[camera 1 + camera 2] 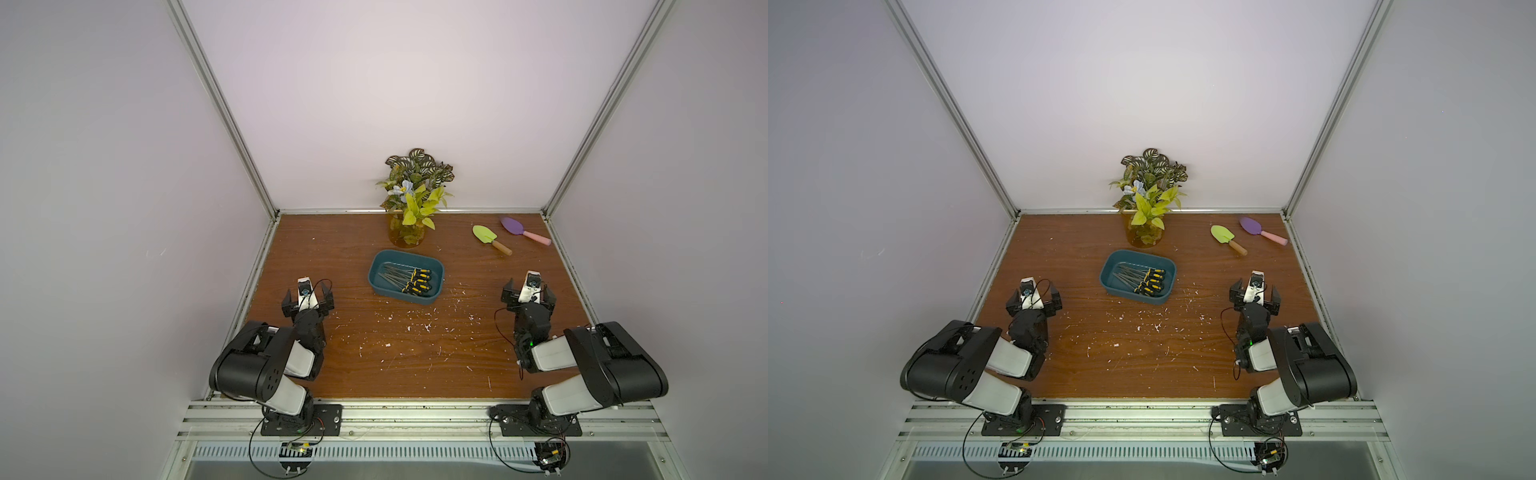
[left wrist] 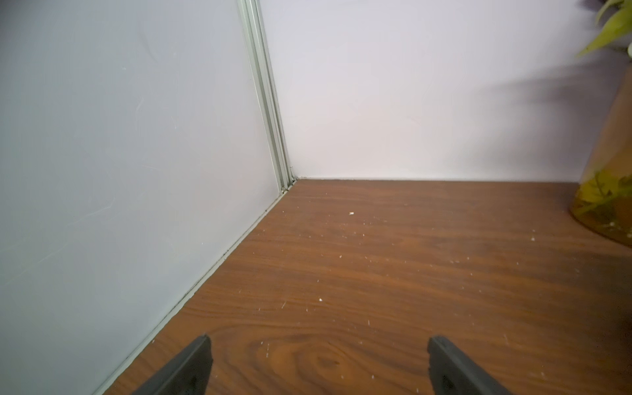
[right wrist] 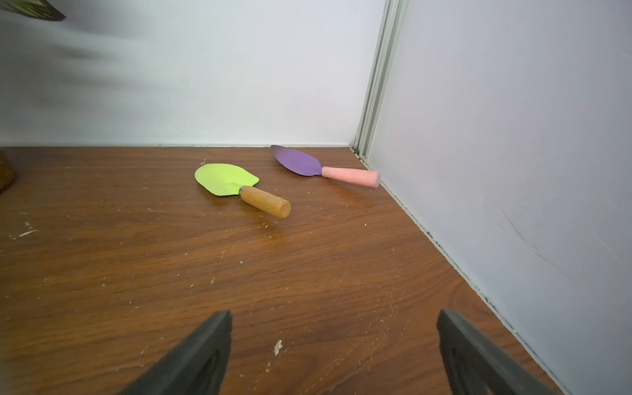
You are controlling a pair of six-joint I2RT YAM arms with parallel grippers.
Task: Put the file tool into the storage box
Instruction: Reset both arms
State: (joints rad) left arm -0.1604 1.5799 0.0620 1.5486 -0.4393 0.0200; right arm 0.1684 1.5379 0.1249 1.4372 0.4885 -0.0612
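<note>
The dark teal storage box (image 1: pixel 379 266) (image 1: pixel 1109 266) sits mid-table in both top views. Inside it lie several file tools (image 1: pixel 409 280) (image 1: pixel 1142 279), thin grey shafts with black-and-yellow handles, bunched together. My left gripper (image 1: pixel 307 296) (image 1: pixel 1034 298) (image 2: pixel 318 345) rests open near the table's left side, well left of the box, with nothing between its fingers. My right gripper (image 1: pixel 528 291) (image 1: pixel 1255 291) (image 3: pixel 333 321) stands open near the right side, right of the box, also empty. Neither wrist view shows the box.
An amber glass vase (image 1: pixel 406 237) (image 1: pixel 1144 237) (image 2: pixel 608 191) with leafy plants stands just behind the box. A green trowel (image 1: pixel 490 239) (image 3: pixel 239 186) and a purple trowel (image 1: pixel 523 230) (image 3: pixel 318 166) lie at the back right. Walls close three sides. White flecks dot the wooden table (image 1: pixel 415 353).
</note>
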